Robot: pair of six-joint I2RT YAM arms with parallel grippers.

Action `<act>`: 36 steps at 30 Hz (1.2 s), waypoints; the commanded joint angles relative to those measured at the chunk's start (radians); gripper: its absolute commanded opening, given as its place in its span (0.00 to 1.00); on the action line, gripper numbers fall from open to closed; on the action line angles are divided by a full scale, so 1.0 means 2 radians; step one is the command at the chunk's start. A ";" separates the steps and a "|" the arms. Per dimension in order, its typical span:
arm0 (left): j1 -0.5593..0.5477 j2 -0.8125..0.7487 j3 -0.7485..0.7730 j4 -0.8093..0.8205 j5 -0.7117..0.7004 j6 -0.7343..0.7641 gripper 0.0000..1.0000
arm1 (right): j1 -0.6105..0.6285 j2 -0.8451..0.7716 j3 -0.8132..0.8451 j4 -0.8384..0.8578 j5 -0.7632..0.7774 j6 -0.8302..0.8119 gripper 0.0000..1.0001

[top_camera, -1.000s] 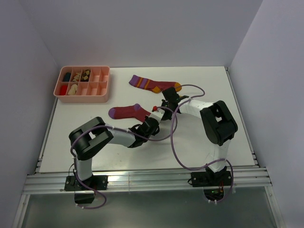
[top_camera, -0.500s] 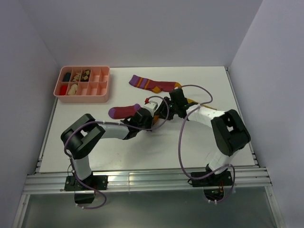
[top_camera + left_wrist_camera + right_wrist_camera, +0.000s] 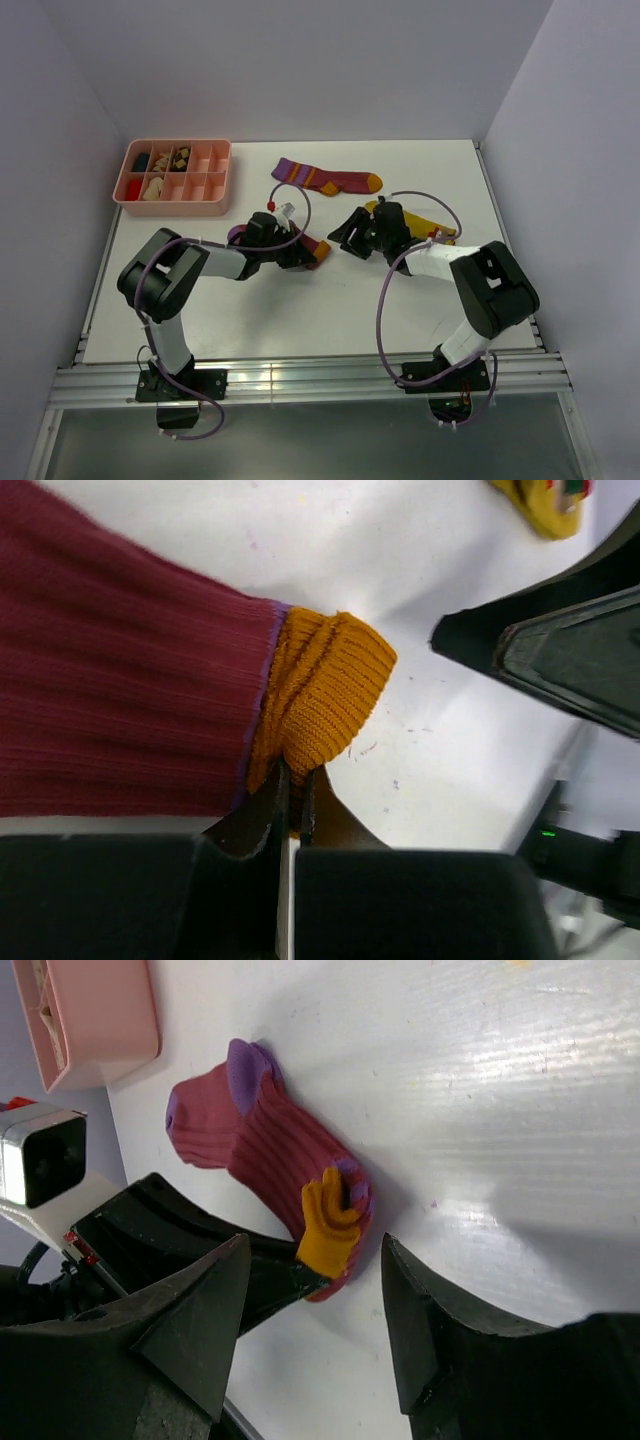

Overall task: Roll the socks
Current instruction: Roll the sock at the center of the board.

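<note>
Rolling barely begun: one cuff turned over, nothing rolled up yet.

Left claw [image 3: 290, 780] pressed together, pinching the orange cuff [image 3: 320, 690] of the near maroon sock [image 3: 120, 700], cuff folded back once, rest flat on the surface [image 3: 200, 320]. Right claw [image 3: 312, 1250] spread, gripping nothing, just beside that cuff. Close behind the right claw, yellow sock [image 3: 545, 510]; farther beyond both claws, second maroon sock [image 3: 325, 178], flat and unrolled. Probably almost all rolling left.

Shows matt, ribbed knit cloth on the maroon sock [image 3: 120, 680], a smooth white surface [image 3: 520, 1090] with faint sheen, and a smooth pink plastic tray [image 3: 170, 207].
</note>
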 commanded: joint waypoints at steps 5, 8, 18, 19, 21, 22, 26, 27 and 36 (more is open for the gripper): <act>0.041 0.049 -0.035 0.057 0.104 -0.127 0.01 | 0.028 0.055 -0.006 0.114 -0.012 0.004 0.62; 0.044 0.054 -0.037 0.063 0.109 -0.142 0.01 | 0.033 0.077 -0.012 0.141 -0.020 0.010 0.62; 0.065 0.076 -0.051 0.111 0.141 -0.211 0.01 | 0.033 0.110 -0.047 0.221 -0.035 0.006 0.62; 0.065 0.078 -0.052 0.115 0.143 -0.214 0.01 | 0.033 0.112 -0.049 0.224 -0.037 0.005 0.62; 0.069 0.079 -0.052 0.108 0.142 -0.218 0.01 | 0.031 0.122 -0.054 0.242 -0.042 0.007 0.62; 0.069 0.078 -0.051 0.102 0.142 -0.217 0.01 | 0.028 0.125 -0.056 0.251 -0.044 0.014 0.61; 0.072 0.076 -0.046 0.084 0.139 -0.214 0.01 | 0.026 0.147 -0.051 0.263 -0.052 0.014 0.58; 0.072 0.076 -0.044 0.080 0.139 -0.215 0.01 | 0.026 0.150 -0.050 0.266 -0.054 0.014 0.55; 0.074 0.083 -0.036 0.069 0.147 -0.220 0.01 | 0.026 0.188 -0.036 0.290 -0.067 0.013 0.43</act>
